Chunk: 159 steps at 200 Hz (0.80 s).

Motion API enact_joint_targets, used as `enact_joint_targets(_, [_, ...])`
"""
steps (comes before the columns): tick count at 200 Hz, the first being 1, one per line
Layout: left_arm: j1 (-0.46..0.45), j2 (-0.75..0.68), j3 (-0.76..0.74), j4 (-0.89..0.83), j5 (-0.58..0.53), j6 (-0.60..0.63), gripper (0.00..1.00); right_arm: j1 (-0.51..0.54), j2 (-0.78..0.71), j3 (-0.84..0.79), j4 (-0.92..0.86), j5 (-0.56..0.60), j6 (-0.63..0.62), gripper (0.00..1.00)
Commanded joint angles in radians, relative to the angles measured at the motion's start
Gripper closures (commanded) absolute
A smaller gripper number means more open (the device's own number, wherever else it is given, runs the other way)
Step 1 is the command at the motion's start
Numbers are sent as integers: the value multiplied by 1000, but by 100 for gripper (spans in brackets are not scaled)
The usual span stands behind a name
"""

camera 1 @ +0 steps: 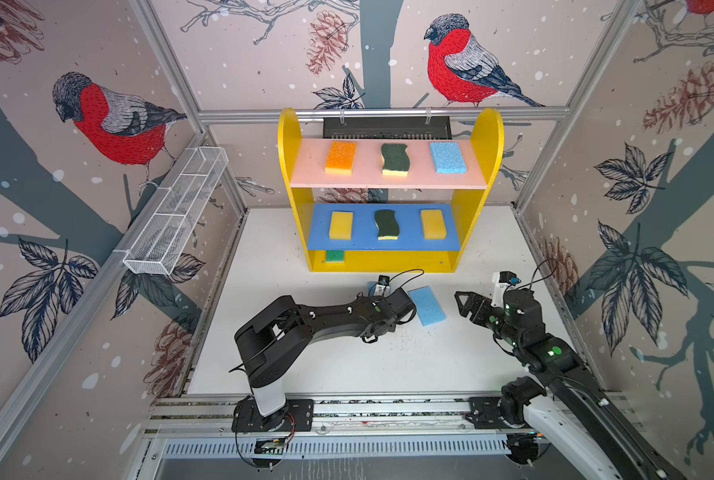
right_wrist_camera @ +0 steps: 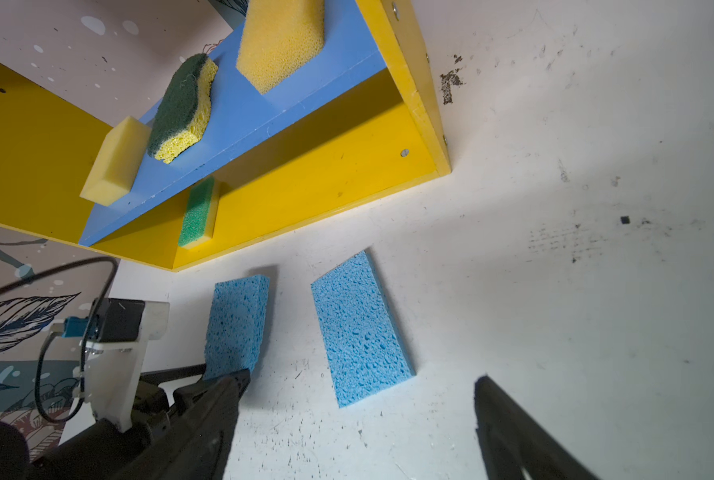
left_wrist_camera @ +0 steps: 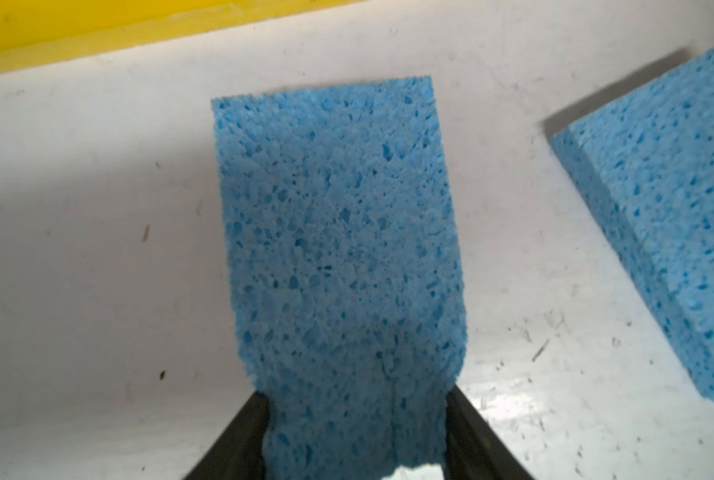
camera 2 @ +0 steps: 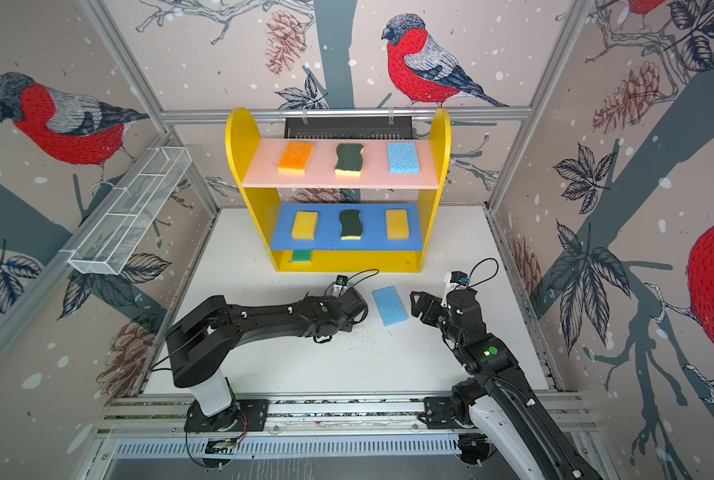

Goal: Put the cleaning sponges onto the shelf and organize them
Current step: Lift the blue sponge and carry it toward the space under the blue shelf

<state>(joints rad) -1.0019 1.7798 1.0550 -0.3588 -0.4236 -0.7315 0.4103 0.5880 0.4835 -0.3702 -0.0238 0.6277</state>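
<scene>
Risk, grip: your left gripper [left_wrist_camera: 355, 415] had the held blue sponge [left_wrist_camera: 338, 232] by its near end only, with the jaws pinched into the foam on both sides. It was a soft pad with a long overhang, so I'd expect droop or twist-out on a fast swing.
Risk, slot: the only free room looked like the yellow base [camera 1: 388, 262], under the blue board [camera 1: 318, 239]. The gap was low. If you came in too high, the sponge's front edge would likely catch the board and fold.
Risk, neighbour: the green sponge [camera 1: 335, 256] lay at the base's left end. If you went in too far left you'd shove it.
Risk, arms: your right gripper [right_wrist_camera: 355, 388] sat just beside the loose blue sponge [camera 1: 428, 305], near your left wrist. Both arms heading for the shelf [camera 1: 486, 137] together could clash.
Left arm pose: the forearm stretched low across toward the middle, and the gripper pointed at the shelf's base. I cannot tell whether the held sponge's far end was off the table [camera 1: 347, 365].
Right arm pose: the elbow was bent and the gripper aimed left at the loose sponge. Its fingers were spread wide, holding nothing and not touching it.
Sponges, location: three were on the pink board [camera 1: 363, 176], three on the blue board and the green one on the base. The held one was just in front of the base, and the loose one lay flat on the table between your grippers.
</scene>
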Motion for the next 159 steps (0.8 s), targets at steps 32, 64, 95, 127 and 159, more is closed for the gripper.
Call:
enact_joint_targets(32, [66, 56, 72, 77, -44, 61, 41, -2, -2, 9, 17, -1, -9, 11])
enact_joint_targets(64, [97, 90, 104, 135, -60, 111, 42, -2, -3, 6, 25, -6, -6, 11])
enact_joint_targets(95, [117, 118, 125, 172, -75, 134, 42, -2, -1, 1, 31, -6, -6, 11])
enact_joint_targets(127, [141, 127, 111, 262, -72, 174, 41, -2, 1, -9, 46, -9, -4, 11])
enact_joint_targets(159, [168, 168, 150, 277, -91, 200, 41, -3, 8, -26, 69, -29, 7, 11])
